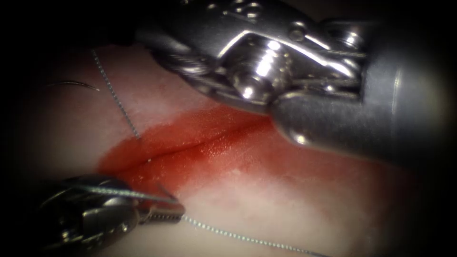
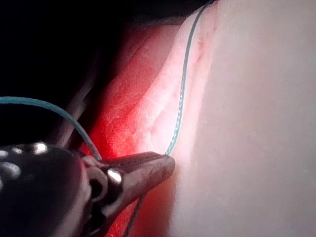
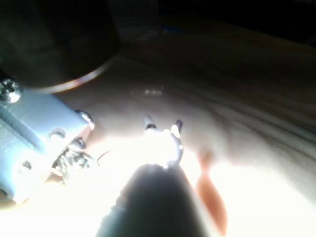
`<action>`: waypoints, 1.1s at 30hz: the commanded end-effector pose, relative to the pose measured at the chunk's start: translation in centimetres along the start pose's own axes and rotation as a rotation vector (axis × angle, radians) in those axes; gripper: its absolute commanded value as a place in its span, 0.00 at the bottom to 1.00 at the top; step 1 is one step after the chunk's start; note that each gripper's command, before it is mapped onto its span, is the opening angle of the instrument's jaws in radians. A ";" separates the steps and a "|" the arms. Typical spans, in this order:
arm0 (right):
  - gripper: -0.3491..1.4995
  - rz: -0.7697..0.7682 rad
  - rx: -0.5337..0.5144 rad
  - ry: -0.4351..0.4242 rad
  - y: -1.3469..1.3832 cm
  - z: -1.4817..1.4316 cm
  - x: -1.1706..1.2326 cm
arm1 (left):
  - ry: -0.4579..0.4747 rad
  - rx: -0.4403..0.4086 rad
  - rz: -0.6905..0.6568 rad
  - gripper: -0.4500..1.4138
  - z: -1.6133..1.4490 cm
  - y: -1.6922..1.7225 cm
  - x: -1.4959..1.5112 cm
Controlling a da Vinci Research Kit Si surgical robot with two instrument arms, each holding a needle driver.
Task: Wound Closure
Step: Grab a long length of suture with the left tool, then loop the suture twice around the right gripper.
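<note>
The tissue (image 1: 266, 200) has a cut (image 1: 200, 143) wet with red fluid. Low on the left, my left tool (image 1: 164, 212) is shut on the thread (image 1: 116, 97). In the left wrist view the same jaws (image 2: 165, 162) pinch the thread (image 2: 181, 94) beside the cut's edge. One strand runs from the far left down into the cut; another trails right from the left jaws. The curved needle (image 1: 71, 84) lies on the tissue left of the cut, with no tool on it. The right tool's wrist (image 1: 257, 71) hangs over the cut's far end. Its jaws (image 3: 163, 126) stand open.
The right tool's thick shaft (image 1: 362, 119) crosses the upper right and covers the cut's right end. The red fluid (image 1: 157, 138) spreads on both sides of the cut. Pale tissue (image 2: 256, 128) lies beside the left jaws.
</note>
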 end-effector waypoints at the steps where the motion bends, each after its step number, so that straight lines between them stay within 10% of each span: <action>1: 0.79 0.000 0.001 0.007 -0.03 0.11 0.11 | -0.006 0.000 0.008 0.00 0.00 -0.10 0.00; 8: 0.79 0.001 0.003 0.007 -0.03 0.12 0.11 | 0.006 -0.038 0.120 0.00 -0.01 -0.06 0.01; 14: 0.78 0.002 0.005 0.007 -0.03 0.11 0.12 | 0.119 -0.093 0.502 0.00 -0.22 0.11 0.14; 17: 0.76 0.002 0.009 0.007 -0.03 0.10 0.12 | 0.288 -0.172 0.887 0.00 -0.52 0.41 0.24; 22: 0.72 -0.001 0.027 0.008 -0.05 0.10 0.10 | 0.482 -0.265 1.054 0.00 -0.93 0.33 0.16; 27: 0.44 -0.011 0.054 -0.066 -0.08 0.10 0.01 | 0.412 -0.378 1.232 0.00 -1.37 0.21 0.03; 30: 0.00 -0.025 0.083 -0.161 -0.10 0.09 -0.07 | 0.336 -0.375 1.305 0.00 -1.54 0.09 -0.07; 33: 0.00 -0.056 0.185 -0.277 -0.07 0.08 -0.18 | 0.298 -0.355 1.351 0.00 -1.64 -0.02 -0.14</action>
